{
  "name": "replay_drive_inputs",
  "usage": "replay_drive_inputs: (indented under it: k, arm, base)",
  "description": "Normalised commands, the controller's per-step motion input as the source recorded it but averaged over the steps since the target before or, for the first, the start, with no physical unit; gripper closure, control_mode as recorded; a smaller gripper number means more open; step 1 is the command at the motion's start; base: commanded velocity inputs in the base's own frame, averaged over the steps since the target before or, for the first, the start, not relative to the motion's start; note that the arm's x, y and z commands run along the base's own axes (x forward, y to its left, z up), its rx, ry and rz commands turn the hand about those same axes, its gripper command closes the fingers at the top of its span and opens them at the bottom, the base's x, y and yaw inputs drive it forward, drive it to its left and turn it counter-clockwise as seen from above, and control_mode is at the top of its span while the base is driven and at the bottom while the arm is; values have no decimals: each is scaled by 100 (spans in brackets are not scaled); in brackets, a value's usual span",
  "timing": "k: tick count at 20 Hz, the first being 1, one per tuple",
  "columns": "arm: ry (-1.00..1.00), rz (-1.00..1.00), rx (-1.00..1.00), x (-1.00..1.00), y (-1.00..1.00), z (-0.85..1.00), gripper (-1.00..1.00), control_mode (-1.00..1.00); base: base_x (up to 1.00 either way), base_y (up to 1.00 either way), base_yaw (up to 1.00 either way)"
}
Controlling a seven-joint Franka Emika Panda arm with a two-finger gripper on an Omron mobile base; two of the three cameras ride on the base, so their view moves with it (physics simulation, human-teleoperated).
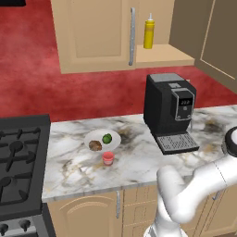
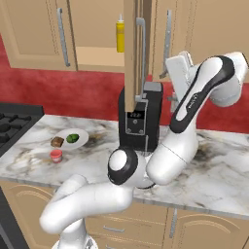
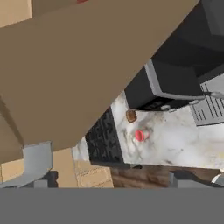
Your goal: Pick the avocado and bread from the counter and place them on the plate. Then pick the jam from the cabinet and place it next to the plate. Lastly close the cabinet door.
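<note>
I see my white arm [image 2: 194, 104] folded up high, elbow bent; its end effector [image 3: 109, 181] is spread, empty, against the tan wooden cabinet door [image 2: 130, 53]. Farther off on the marble desk [image 1: 139, 159], the small red jam jar [image 1: 108, 158] sits just beside the white plate [image 1: 92, 137] carrying green avocado [image 1: 107, 138] and brown bread [image 1: 95, 146].

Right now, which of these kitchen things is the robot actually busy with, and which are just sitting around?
Job: cabinet, open cabinet door.
Just there: avocado, bread, plate, jam, counter, coffee machine, yellow bottle, stove.

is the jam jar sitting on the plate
No, the jam stands on the counter just in front of the plate.
</note>
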Motion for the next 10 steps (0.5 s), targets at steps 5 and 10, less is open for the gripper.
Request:
replay_drive_inputs:
  k: [5, 10]
  arm:
    - [-46, -11, -31, 7, 100, 2, -100, -100]
    - [-49, -8, -31, 9, 100, 0, -100, -100]
  base:
    - [0, 0, 0]
    - [0, 0, 0]
